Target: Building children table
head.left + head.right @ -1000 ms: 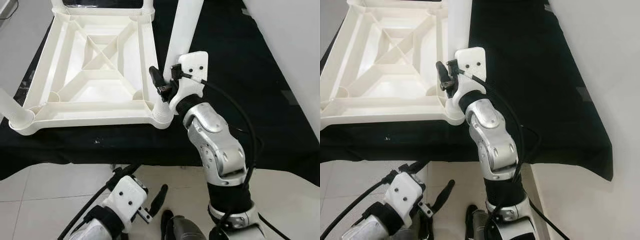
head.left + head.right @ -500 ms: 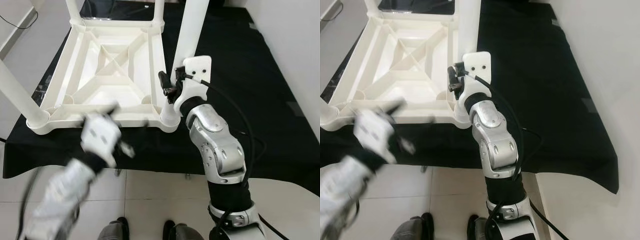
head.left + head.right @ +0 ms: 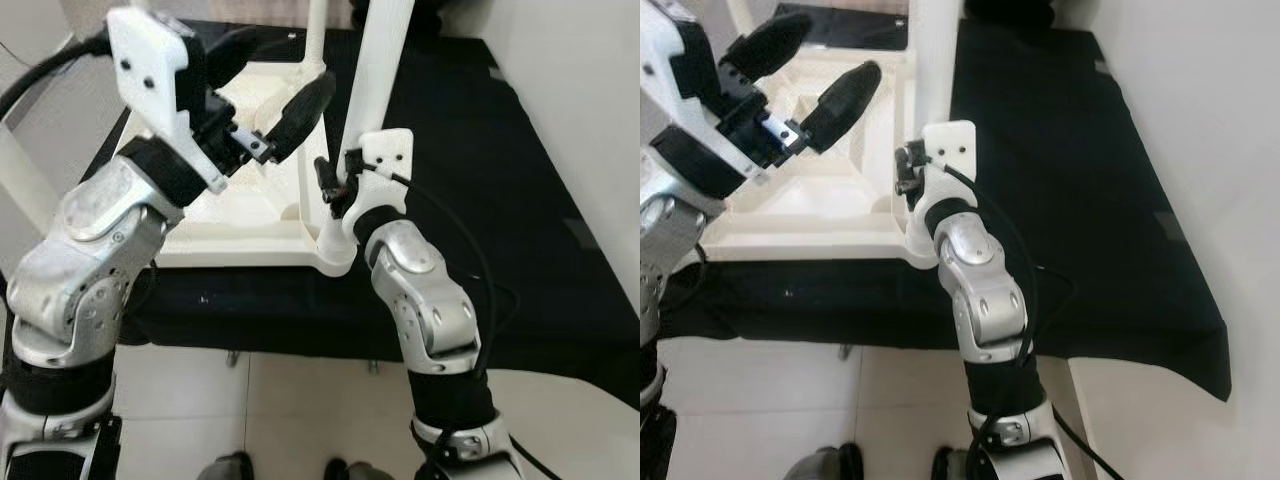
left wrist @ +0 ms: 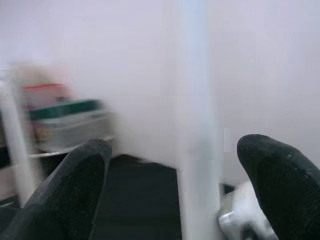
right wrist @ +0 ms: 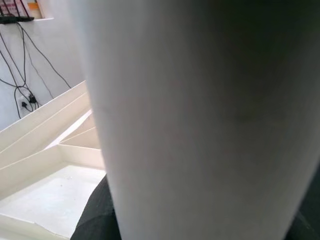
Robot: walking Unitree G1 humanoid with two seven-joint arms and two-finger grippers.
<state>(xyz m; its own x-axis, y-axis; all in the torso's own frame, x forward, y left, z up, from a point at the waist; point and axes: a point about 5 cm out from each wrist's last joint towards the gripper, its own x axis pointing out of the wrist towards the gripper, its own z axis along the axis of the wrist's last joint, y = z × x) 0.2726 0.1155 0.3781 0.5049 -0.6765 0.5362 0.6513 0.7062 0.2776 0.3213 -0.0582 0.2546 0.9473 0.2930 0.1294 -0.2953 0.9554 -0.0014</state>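
Observation:
A white plastic children's table (image 3: 240, 250) lies upside down on a black cloth, its legs pointing up. My right gripper (image 3: 338, 180) is shut on the near right leg (image 3: 380, 60) just above its socket at the table's corner. In the right wrist view that leg (image 5: 190, 120) is pressed close to the camera, with the ribbed underside (image 5: 50, 190) beside it. My left gripper (image 3: 270, 80) is raised over the underside, open and holding nothing. In the blurred left wrist view the white leg (image 4: 195, 125) stands in the gap ahead of the black fingertips (image 4: 75, 185).
The black cloth (image 3: 520, 200) reaches well to the right of the table. Below its front edge is pale tiled floor (image 3: 300, 400). A light wall (image 3: 590, 100) runs along the right. Another table leg (image 3: 20, 170) rises at the left.
My left arm has swung up from in front of the table, at about table-top height, to above the upturned table, fingers open. The right gripper has stayed on the leg. The camera has shifted a little.

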